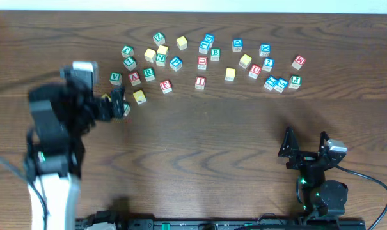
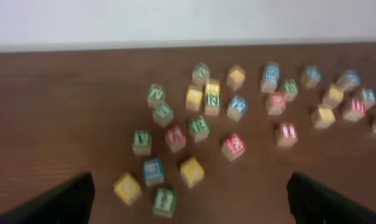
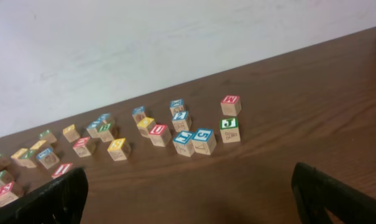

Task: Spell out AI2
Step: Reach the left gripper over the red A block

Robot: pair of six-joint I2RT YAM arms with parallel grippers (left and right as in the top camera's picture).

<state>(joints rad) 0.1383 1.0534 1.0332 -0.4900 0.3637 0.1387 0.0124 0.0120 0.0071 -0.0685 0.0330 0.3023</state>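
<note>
Several wooden letter blocks lie scattered across the far middle of the table. A red A block (image 1: 134, 78) lies at the left of the group and also shows in the left wrist view (image 2: 174, 137). A red I block (image 1: 200, 82) lies near the middle and shows in the left wrist view (image 2: 286, 132) and the right wrist view (image 3: 62, 169). I cannot tell which block bears a 2. My left gripper (image 1: 118, 102) (image 2: 191, 202) is open and empty, just left of the group. My right gripper (image 1: 305, 145) (image 3: 191, 199) is open and empty at the near right.
A yellow block (image 2: 127, 186), a blue block (image 2: 153, 171), a green block (image 2: 164, 200) and another yellow block (image 2: 191, 171) lie between the left fingers' line of view. A green J block (image 3: 229, 129) and a red block (image 3: 230, 104) sit at the group's right end.
</note>
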